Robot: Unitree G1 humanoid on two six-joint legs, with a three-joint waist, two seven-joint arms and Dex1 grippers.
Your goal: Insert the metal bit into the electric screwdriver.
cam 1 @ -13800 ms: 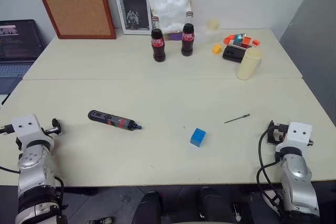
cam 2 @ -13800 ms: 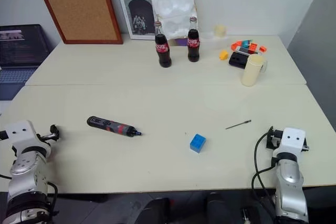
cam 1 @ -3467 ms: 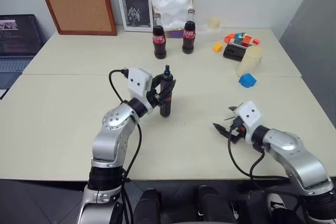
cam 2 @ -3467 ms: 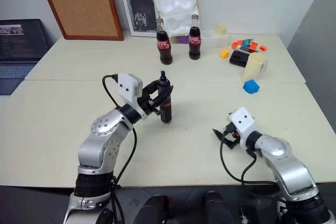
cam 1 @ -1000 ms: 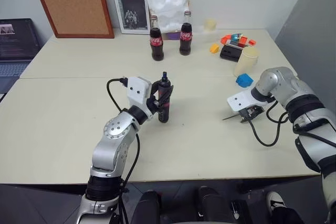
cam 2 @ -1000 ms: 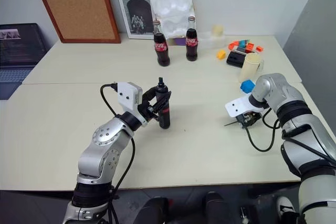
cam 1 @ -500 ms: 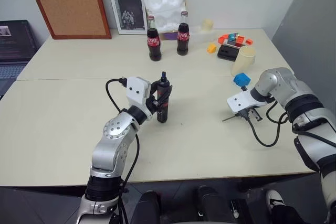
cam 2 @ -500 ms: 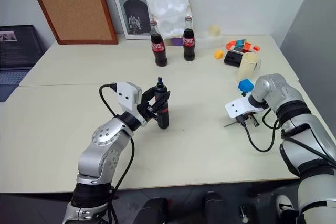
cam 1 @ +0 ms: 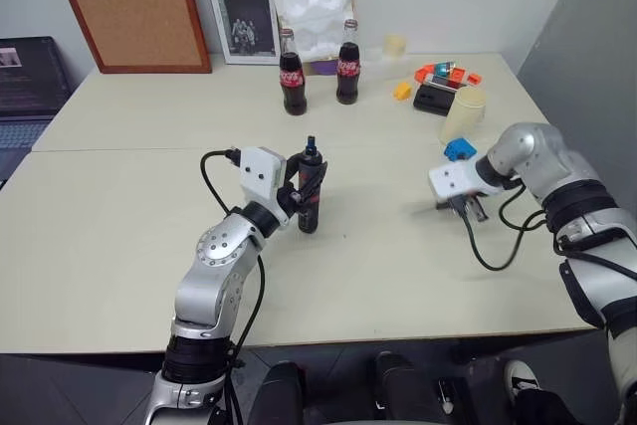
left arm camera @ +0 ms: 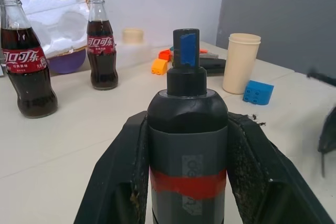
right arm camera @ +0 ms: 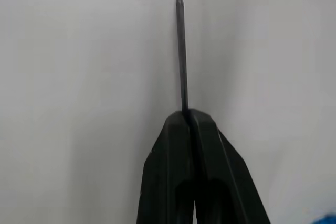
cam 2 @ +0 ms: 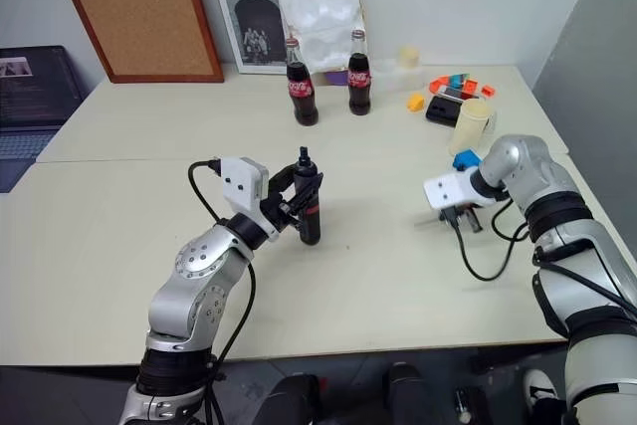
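My right end effector [cam 1: 468, 204] is now clamped on the bit [right arm camera: 181, 45] and is lifting it off the worktop [cam 1: 398, 276], where a second ago it was lying under open fingers. The bit is sticking straight out beyond the closed fingertips. My left end effector [cam 1: 304, 186] is gripping the screwdriver [cam 1: 310, 186] upright, socket end up. From the screwdriver, the bit is sitting well apart toward my right, with bare worktop between. The bit's long axis is needing to turn vertical over the socket. The blue block [cam 1: 458, 149] and cup [cam 1: 462, 114] are standing just beyond my right end effector, away from that path.
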